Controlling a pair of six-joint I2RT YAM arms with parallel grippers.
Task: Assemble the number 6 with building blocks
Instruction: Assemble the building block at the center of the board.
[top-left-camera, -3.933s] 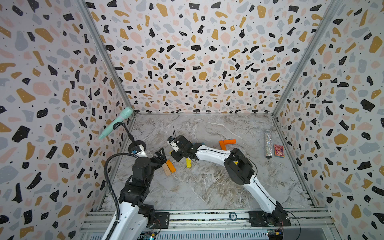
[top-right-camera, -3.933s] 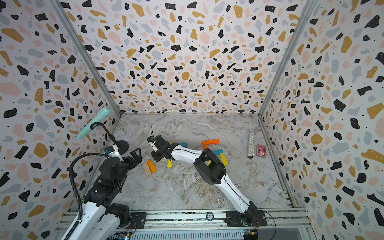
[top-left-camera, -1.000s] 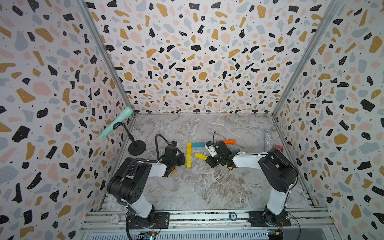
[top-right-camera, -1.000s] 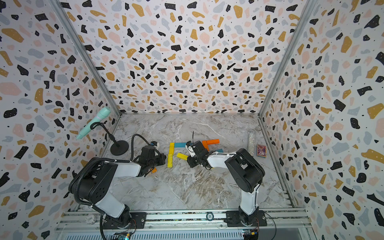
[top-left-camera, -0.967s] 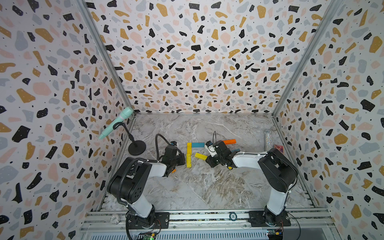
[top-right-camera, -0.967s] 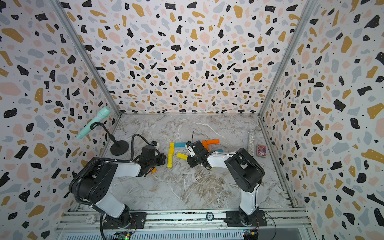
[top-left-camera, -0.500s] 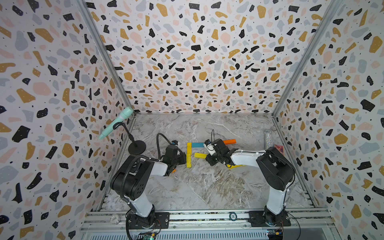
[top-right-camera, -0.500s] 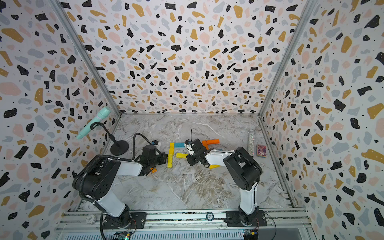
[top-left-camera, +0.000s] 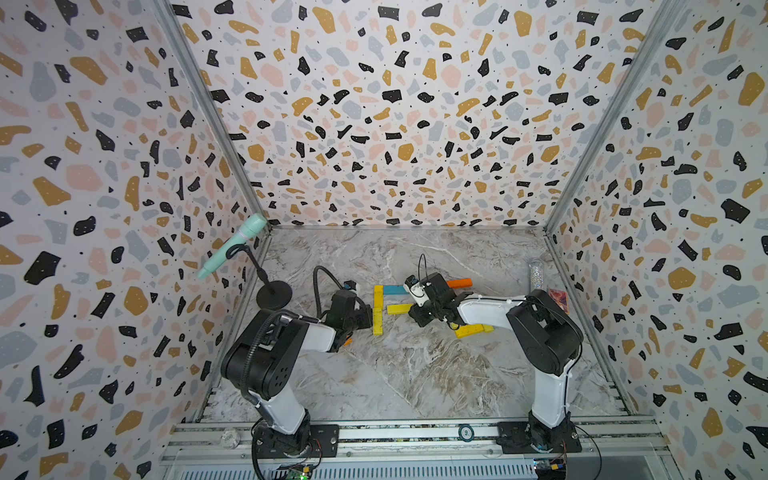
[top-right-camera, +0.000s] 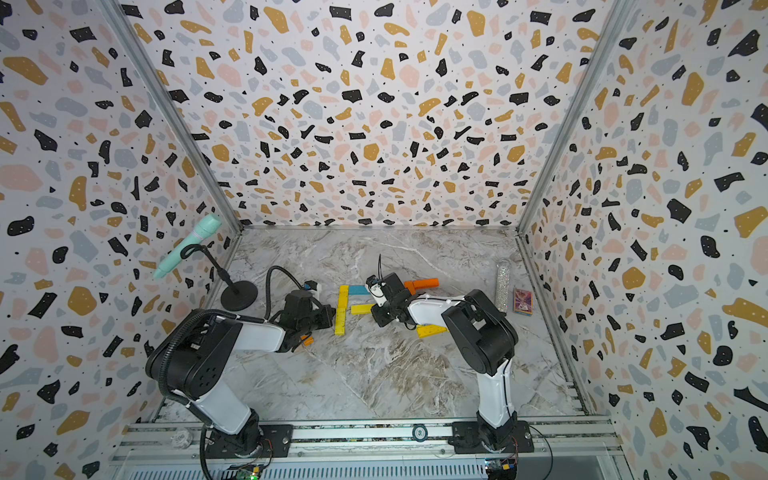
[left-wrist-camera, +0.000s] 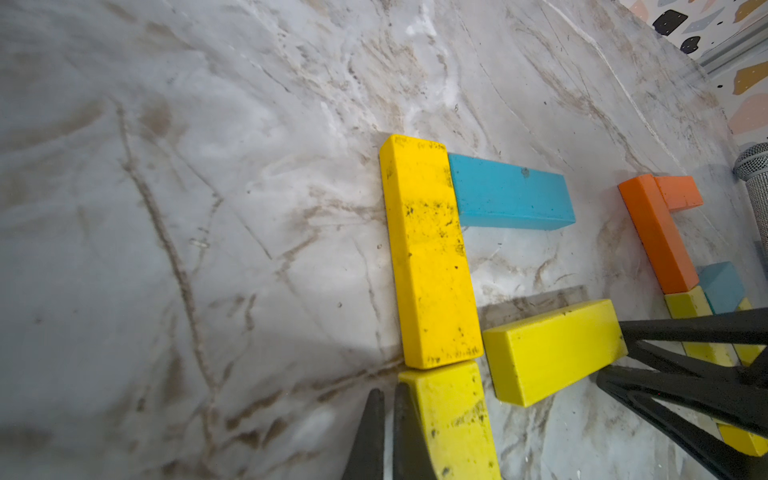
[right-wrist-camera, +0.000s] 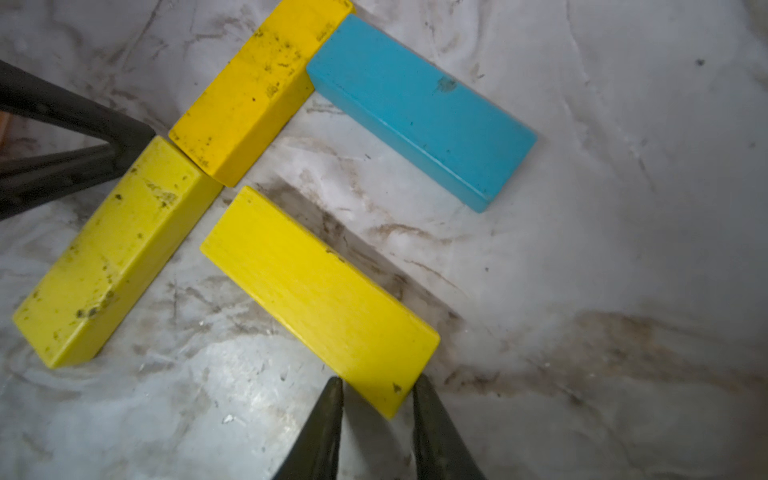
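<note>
Right end effector (right-wrist-camera: 376, 380) half-open, straddling yellow block (right-wrist-camera: 320, 291)

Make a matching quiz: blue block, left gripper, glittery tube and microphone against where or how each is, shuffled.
1 blue block
2 left gripper
3 glittery tube
4 microphone

A near the right wall
B shut, beside the near yellow block
C on a stand by the left wall
D touching the far yellow block's side

Pairs: 1-D, 2-B, 3-A, 4-C
</note>
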